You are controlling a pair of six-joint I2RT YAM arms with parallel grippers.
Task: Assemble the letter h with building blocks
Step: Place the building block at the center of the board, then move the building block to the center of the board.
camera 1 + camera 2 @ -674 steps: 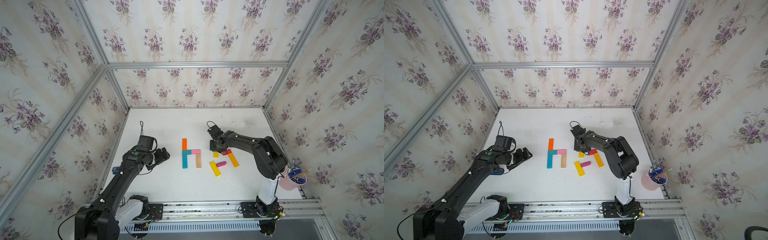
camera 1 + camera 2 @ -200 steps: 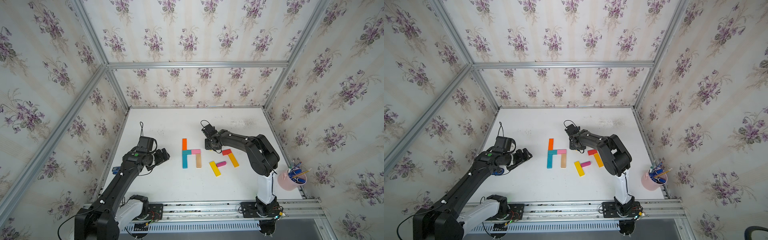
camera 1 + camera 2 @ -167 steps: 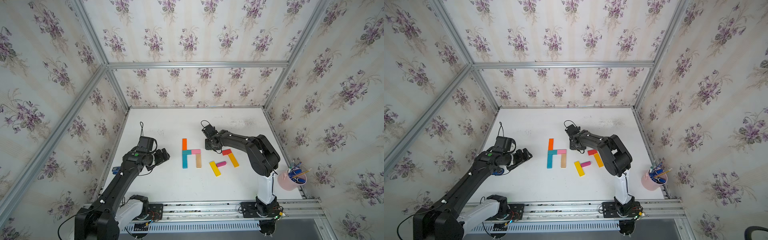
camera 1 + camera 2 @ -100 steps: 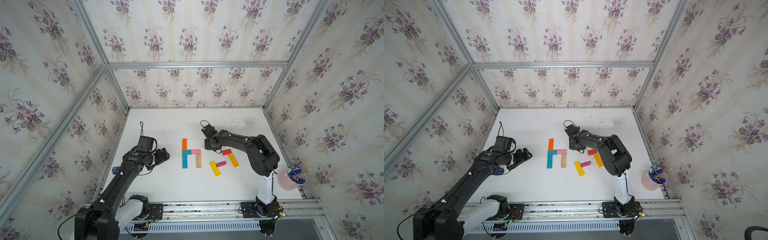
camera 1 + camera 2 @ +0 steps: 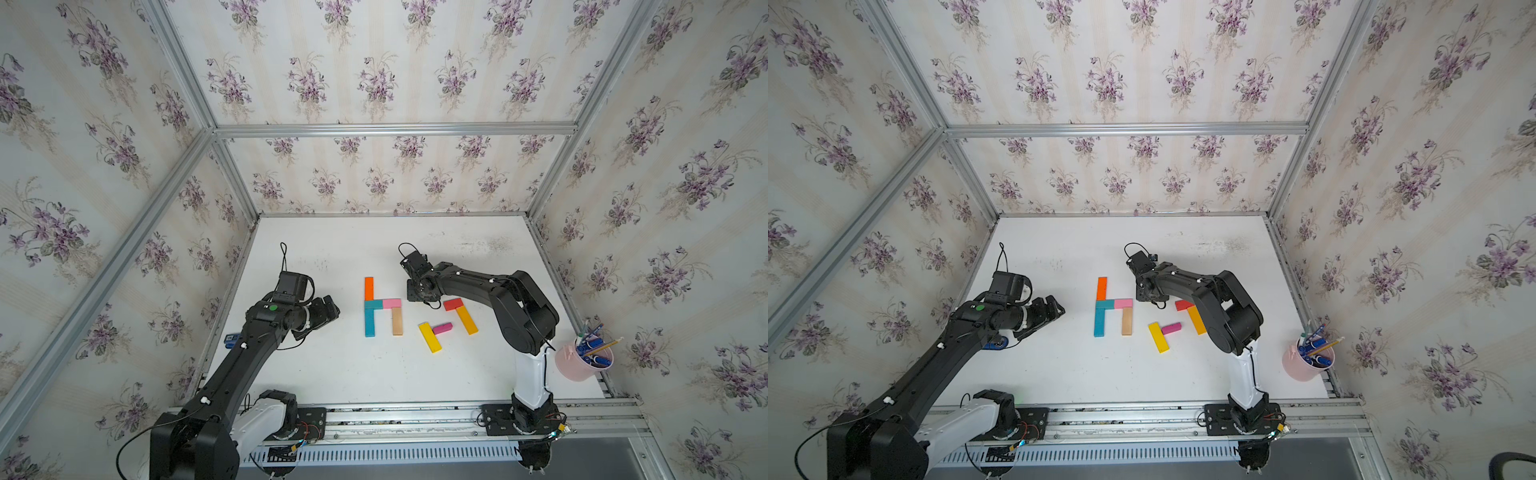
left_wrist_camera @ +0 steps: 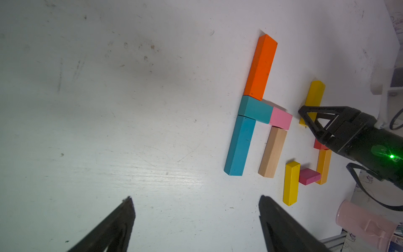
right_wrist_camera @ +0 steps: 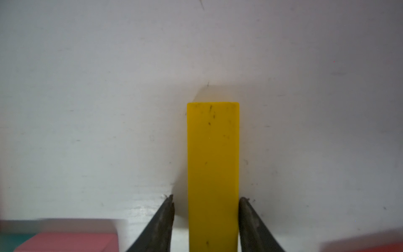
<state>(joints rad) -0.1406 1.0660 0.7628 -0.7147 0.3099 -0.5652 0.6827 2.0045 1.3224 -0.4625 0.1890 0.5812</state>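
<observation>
The left hand (image 6: 195,197) is hanging spread over bare counter (image 5: 332,249) on the left. In the middle, building blocks (image 5: 373,304) are forming an h. Just right of them, the right hand (image 7: 207,197) is loosely straddling the yellow bar (image 7: 213,170), with a gap on one side. The bar is probably light, stiff, slick wood, best pinched across its long sides. That hand has shifted left toward the pink block (image 5: 391,303).

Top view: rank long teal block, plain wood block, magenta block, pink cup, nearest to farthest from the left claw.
1. long teal block, h's left stem
2. plain wood block, h's right leg
3. magenta block, loose pieces
4. pink cup, right edge
</observation>
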